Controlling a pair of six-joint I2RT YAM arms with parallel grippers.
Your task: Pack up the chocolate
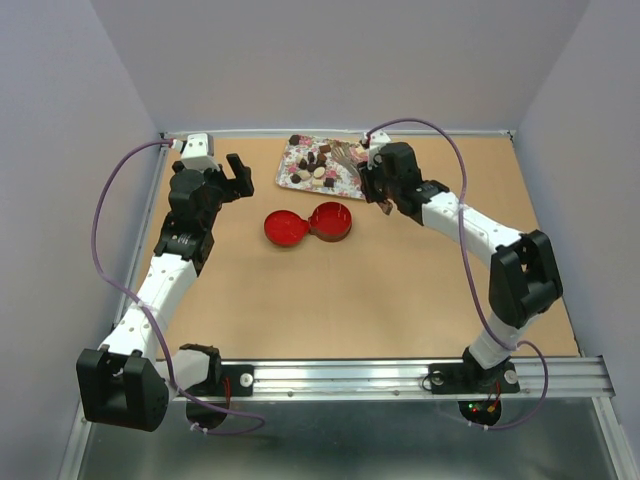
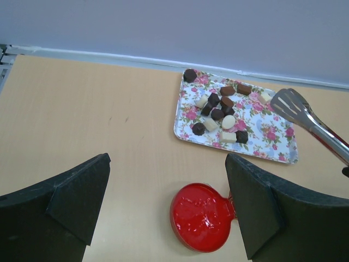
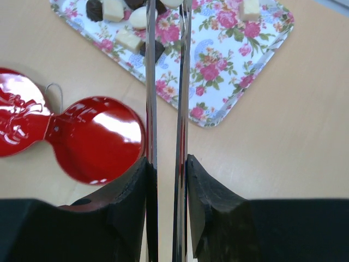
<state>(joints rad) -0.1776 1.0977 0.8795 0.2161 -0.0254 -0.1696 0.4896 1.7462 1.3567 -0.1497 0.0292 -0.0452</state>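
Note:
The chocolate (image 1: 318, 172) lies as several small dark, reddish-brown and cream pieces (image 2: 218, 112) on a pink-flowered tray (image 1: 345, 182) at the back of the table. My right gripper (image 1: 370, 178) is shut on long metal tongs (image 3: 182, 82), whose arms are squeezed close together. The tong head (image 2: 292, 105) hangs over the tray's right end. In the right wrist view the tong tips run off the top edge near the chocolate (image 3: 130, 39). A round red tin (image 1: 331, 220) stands open in front of the tray, beside its lid (image 1: 283, 228). My left gripper (image 2: 167, 161) is open and holds nothing.
The tin (image 3: 98, 139) and the lid (image 2: 202, 215) touch each other. The lid sits well below and to the right of my left gripper's fingers (image 2: 82, 191). Grey walls close the table at the back and on both sides. The tray's near corner (image 3: 210, 117) lies just ahead of my right gripper (image 3: 166, 161).

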